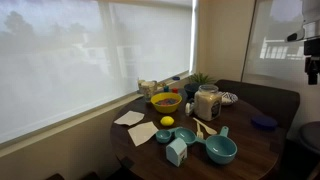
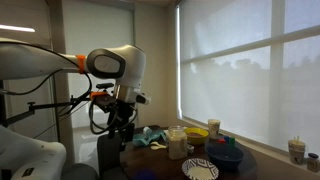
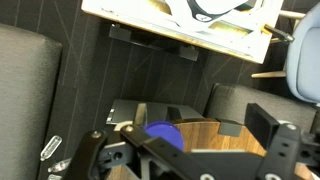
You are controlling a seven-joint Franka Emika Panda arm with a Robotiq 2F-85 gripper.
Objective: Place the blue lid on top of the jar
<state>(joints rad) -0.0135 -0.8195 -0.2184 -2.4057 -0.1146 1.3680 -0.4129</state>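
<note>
The blue lid (image 1: 264, 122) is a flat dark blue disc lying near the edge of the round wooden table (image 1: 250, 150). It also shows in the wrist view (image 3: 160, 133), below and towards the left jaw. The jar (image 1: 208, 101) is clear glass with pale contents and stands upright mid-table without a lid, also seen in an exterior view (image 2: 177, 142). My gripper (image 3: 190, 140) (image 1: 312, 68) is open and empty, high above the table's edge near the lid, and also shows in an exterior view (image 2: 120, 125).
A yellow bowl (image 1: 166, 102), a lemon (image 1: 167, 121), teal bowls and cups (image 1: 220, 150), a teal carton (image 1: 176, 152) and paper napkins (image 1: 130, 118) crowd the table. A striped plate (image 2: 200, 170) lies near the jar. Dark padded seats (image 3: 30, 80) surround the table.
</note>
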